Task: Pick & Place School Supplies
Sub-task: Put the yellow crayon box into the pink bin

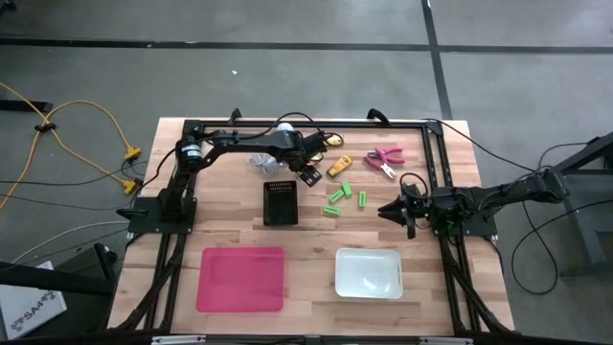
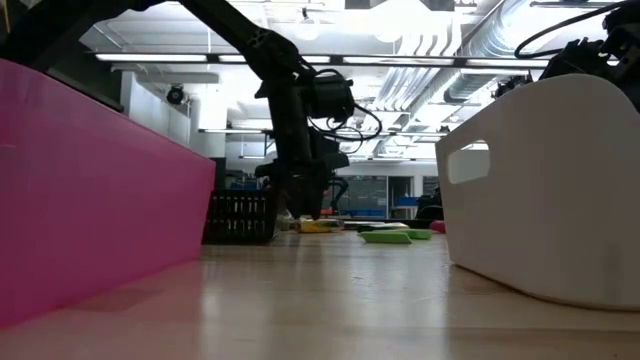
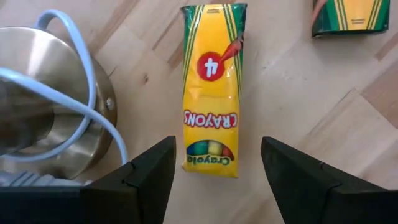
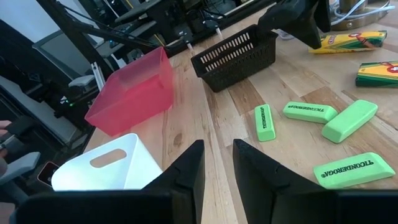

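My left gripper is open and points down over a yellow crayon pack that lies flat on the table. Its fingers stand on either side of the pack's near end without touching it. In the high view this gripper is at the table's far middle. More crayon packs lie beside it, with a pink-handled tool to their right. Several green erasers lie flat in front of my right gripper. That gripper waits near the right edge, its fingers a narrow gap apart.
A round brass-coloured thing with a pale cord sits close beside the left finger. A black ribbed basket stands at the table's middle. A pink bin and a white bin stand at the near edge. A black frame borders the table.
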`<action>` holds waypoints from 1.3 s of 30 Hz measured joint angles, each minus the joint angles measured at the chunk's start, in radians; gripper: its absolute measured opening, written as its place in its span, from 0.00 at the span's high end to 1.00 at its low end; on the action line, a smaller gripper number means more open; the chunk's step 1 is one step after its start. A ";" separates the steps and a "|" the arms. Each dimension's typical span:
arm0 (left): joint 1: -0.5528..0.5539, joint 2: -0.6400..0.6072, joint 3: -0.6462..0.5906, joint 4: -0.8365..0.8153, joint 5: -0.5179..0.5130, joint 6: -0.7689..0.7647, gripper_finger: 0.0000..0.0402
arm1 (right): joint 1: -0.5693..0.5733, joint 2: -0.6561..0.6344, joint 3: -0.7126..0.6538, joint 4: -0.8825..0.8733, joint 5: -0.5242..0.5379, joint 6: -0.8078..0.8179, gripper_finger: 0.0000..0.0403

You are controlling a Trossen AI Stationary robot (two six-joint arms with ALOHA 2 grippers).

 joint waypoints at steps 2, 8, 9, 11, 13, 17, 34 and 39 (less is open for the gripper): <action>0.000 0.009 0.000 0.003 0.000 0.000 0.43 | 0.000 0.000 0.000 0.000 0.000 0.000 0.82; 0.000 0.029 -0.002 0.000 0.007 0.000 0.43 | 0.000 0.000 0.000 0.000 0.000 0.000 0.82; 0.000 0.029 -0.002 0.000 0.007 0.000 0.43 | 0.000 0.000 0.000 0.000 0.000 0.000 0.82; -0.001 0.029 -0.001 0.012 0.007 0.000 0.43 | 0.000 0.000 0.000 0.000 0.000 0.000 0.82; -0.003 0.032 -0.001 0.006 0.007 0.000 0.43 | 0.000 0.000 0.000 0.000 0.000 0.000 0.82; -0.003 0.034 -0.001 0.008 0.022 0.000 0.43 | 0.000 0.000 0.000 0.000 0.000 0.000 0.82; -0.003 0.043 -0.002 0.021 0.036 0.000 0.65 | 0.000 0.000 0.000 0.000 0.000 0.000 0.82; -0.003 0.043 -0.002 0.023 0.035 0.000 0.68 | 0.000 0.000 0.000 0.000 0.000 0.000 0.82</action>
